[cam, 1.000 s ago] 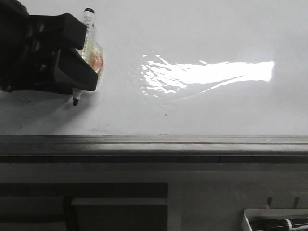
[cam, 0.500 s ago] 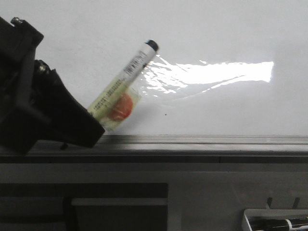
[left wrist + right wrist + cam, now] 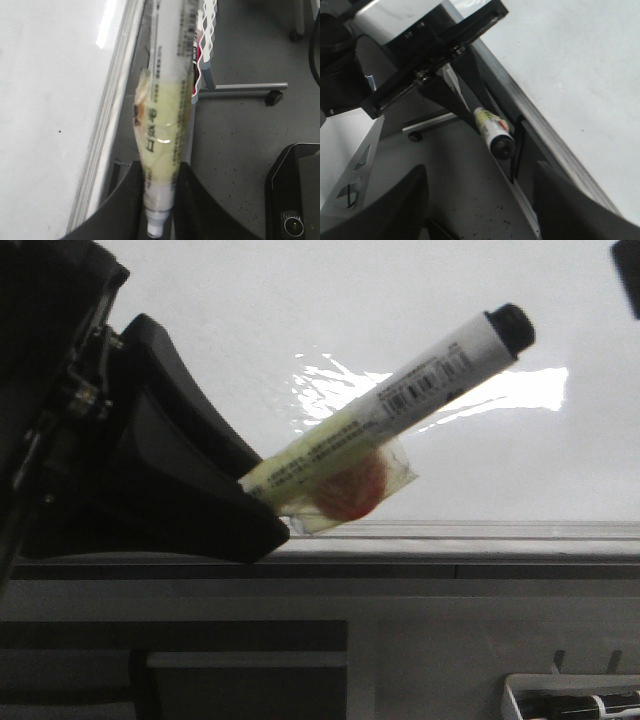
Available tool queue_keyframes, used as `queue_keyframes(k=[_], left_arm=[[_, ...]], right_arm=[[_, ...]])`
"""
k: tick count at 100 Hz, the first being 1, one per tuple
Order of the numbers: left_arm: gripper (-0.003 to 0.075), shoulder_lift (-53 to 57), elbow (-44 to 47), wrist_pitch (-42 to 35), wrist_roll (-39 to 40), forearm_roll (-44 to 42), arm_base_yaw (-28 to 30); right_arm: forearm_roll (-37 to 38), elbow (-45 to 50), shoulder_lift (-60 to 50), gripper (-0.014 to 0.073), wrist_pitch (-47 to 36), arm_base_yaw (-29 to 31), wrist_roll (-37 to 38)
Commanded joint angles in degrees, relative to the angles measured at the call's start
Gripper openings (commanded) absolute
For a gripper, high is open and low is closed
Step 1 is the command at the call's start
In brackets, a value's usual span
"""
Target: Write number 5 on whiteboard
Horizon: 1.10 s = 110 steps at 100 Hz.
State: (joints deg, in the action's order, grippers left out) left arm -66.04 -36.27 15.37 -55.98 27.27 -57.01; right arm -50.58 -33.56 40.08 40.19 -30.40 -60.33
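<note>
Left gripper (image 3: 262,510): at the left, in front of the whiteboard (image 3: 300,320), clamping the marker (image 3: 400,400).
Marker: tilted, its capped end up and to the right.
Tray (image 3: 570,702): lower right, below the whiteboard's rail (image 3: 450,535).

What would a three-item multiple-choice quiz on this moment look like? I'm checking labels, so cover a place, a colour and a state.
1. Where is the marker pen?
A. Lying in the tray
B. Held in the left tool
C. Lying on the board

2. What colour is the pen's end cap?
A. Black
B. Red
C. Blue

3. What is the state of the whiteboard?
A. A finished 5 is drawn
B. Half a 5 is drawn
C. No marker line shows

Answers: 1 B, the dark fingers clamp the barrel in the left wrist view. 2 A, the cap is black in the front view. 3 C, only glare and specks show.
</note>
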Motion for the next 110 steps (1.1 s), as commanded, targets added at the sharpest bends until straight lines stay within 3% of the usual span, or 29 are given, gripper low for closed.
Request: queue_keyframes(k=[1,24,69,81,98,110], left_arm=[[-0.0020,1.29,-2.04,-3.53,-0.09,0.16,-0.43],[-0.0020,1.29,-2.04,-3.53,-0.09,-0.52,-0.43],[-0.0020,1.29,-2.04,-4.53,-0.09,-1.38,-0.43],[-0.0020,1.29,-2.04,-4.53,-0.09,-1.38,-0.43],[-0.0020,1.29,-2.04,-5.23,-0.09,-1.38,-0.43],[-0.0020,1.29,-2.04,-6.17,-0.09,-1.38,-0.32]], right_arm=[[-2.82,-2.47,3.66,0.0408,-4.70,-2.70,-1.83],[-3.06,-3.61,10.26,0.0408,-13.41,-7.90,-2.50],[-4.43,-8.46,22.25,0.0392,-12.10,-11.16,-2.64],[-4.53,-8.46,22.77,0.0268,-11.97,-11.16,-2.64],[-4.42,-8.46,22.77,-0.0069,-10.43,-11.16,-3.21],[-4.42,-8.46,22.77,-0.0063,-8.87,-11.16,-3.68]])
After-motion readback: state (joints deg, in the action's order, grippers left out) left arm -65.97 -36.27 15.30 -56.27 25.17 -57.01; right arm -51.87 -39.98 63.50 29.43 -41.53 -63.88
